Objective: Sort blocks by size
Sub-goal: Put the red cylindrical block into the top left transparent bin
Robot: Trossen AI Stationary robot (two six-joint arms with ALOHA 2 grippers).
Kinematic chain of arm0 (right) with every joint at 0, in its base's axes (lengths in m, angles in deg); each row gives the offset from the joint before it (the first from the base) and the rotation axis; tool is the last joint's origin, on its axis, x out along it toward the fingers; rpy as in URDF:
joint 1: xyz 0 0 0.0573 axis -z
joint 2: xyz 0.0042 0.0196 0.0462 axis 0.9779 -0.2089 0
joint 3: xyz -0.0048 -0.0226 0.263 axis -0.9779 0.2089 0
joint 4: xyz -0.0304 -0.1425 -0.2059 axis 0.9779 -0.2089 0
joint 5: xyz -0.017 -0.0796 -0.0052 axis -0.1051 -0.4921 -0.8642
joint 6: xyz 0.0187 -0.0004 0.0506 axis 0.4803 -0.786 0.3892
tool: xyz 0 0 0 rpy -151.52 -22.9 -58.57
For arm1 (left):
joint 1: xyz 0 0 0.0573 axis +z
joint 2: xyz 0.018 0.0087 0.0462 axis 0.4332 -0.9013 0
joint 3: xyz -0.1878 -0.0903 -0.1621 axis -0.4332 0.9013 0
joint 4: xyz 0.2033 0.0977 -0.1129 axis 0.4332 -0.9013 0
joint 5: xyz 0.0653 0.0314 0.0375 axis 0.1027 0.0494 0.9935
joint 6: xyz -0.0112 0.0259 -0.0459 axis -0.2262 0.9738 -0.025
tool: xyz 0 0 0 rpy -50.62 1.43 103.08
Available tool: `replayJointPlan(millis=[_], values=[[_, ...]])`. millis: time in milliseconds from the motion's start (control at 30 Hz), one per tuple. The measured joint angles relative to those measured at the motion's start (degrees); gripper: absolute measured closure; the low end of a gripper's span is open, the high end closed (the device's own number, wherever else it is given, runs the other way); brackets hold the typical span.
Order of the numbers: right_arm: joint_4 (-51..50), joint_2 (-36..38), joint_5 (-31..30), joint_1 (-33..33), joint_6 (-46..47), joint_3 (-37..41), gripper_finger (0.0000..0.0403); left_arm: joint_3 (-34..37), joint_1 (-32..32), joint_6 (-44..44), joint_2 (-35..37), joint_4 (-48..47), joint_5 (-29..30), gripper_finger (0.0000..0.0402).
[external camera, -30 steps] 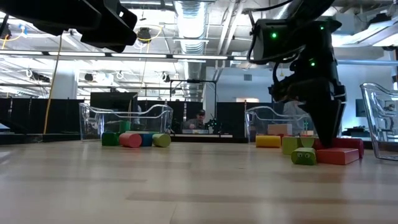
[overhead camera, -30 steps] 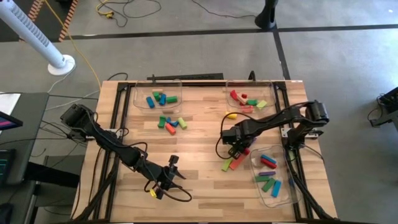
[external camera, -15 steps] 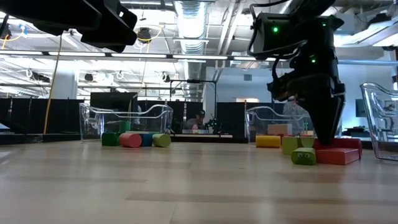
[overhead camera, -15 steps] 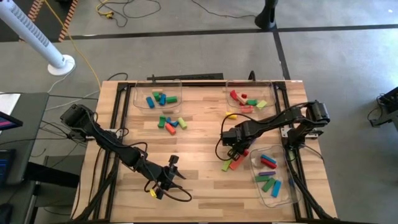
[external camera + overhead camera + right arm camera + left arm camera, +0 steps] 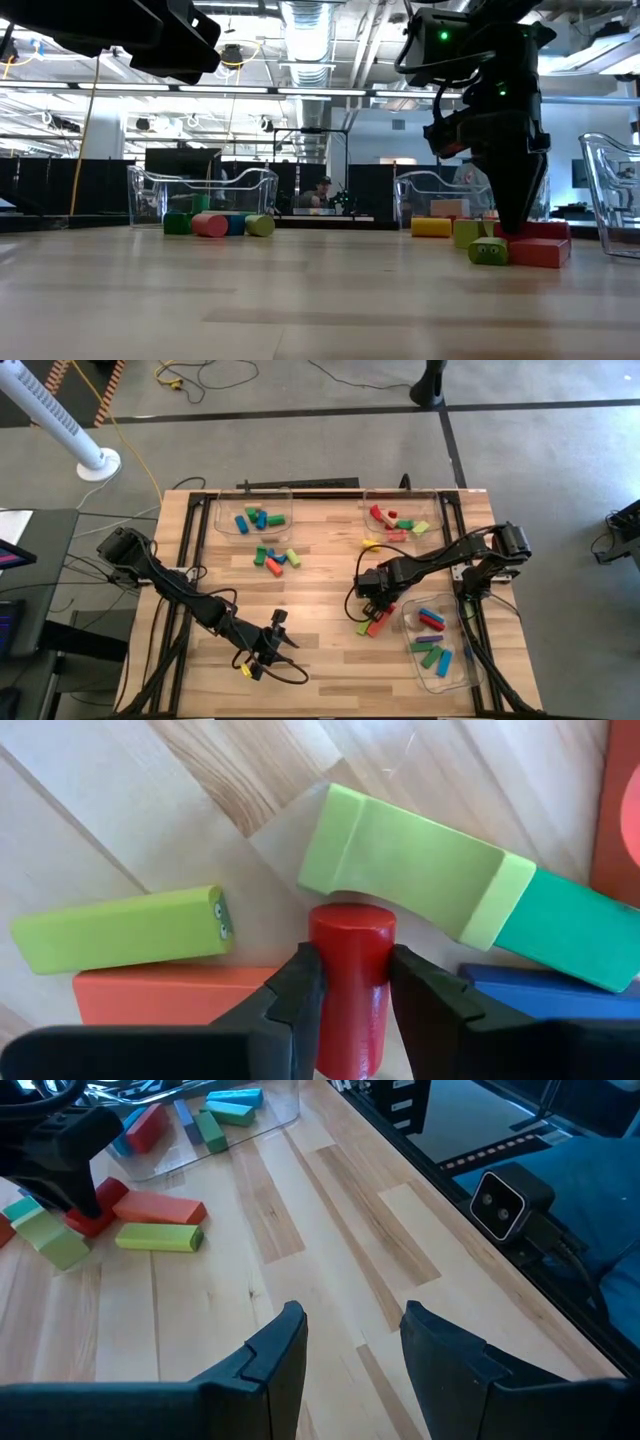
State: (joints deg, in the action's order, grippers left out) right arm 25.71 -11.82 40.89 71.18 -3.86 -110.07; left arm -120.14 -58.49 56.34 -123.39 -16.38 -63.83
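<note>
Wooden slatted table (image 5: 320, 575), seen from above, with clear trays at its far corners and at the right edge.

Item: red cylinder (image 5: 350, 975), short, lying in the loose cluster of blocks just left of the right-edge tray (image 5: 445, 675). Position relative to claw: directly between the fingers of the right gripper (image 5: 350, 990); its long axis runs straight along the line of the fingers, free end pointing away from the wrist toward a light green block (image 5: 410, 870) that it touches or nearly touches. Neighbours: a lime bar (image 5: 120, 930) and an orange-red bar (image 5: 170, 995) to one side, a blue block (image 5: 540, 985) to the other.

Right gripper: pinching the red cylinder, one finger on each curved flank. In the low view the claw (image 5: 515, 225) points down at the table amid the cluster.

Left gripper (image 5: 345, 1355): fingers spread, nothing between them, parked near the front edge of the table, well apart from the cluster.

Judgement: right arm is far nearer; lift should go straight up, since neighbours crowd both sides.
</note>
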Motion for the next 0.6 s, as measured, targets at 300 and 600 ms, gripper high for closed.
replayJointPlan(millis=[300, 600], values=[[1.47, -0.03, -0.73, 0.01, -0.56, 0.08, 0.0264, 0.0, 0.0, 0.0, 0.01, 0.11, 0.02, 0.0246], [3.96, -1.36, -1.47, -0.01, -2.02, 0.04, 0.0264, 0.0, 0.0, -0.04, 0.02, 0.11, 0.02, 0.0246]])
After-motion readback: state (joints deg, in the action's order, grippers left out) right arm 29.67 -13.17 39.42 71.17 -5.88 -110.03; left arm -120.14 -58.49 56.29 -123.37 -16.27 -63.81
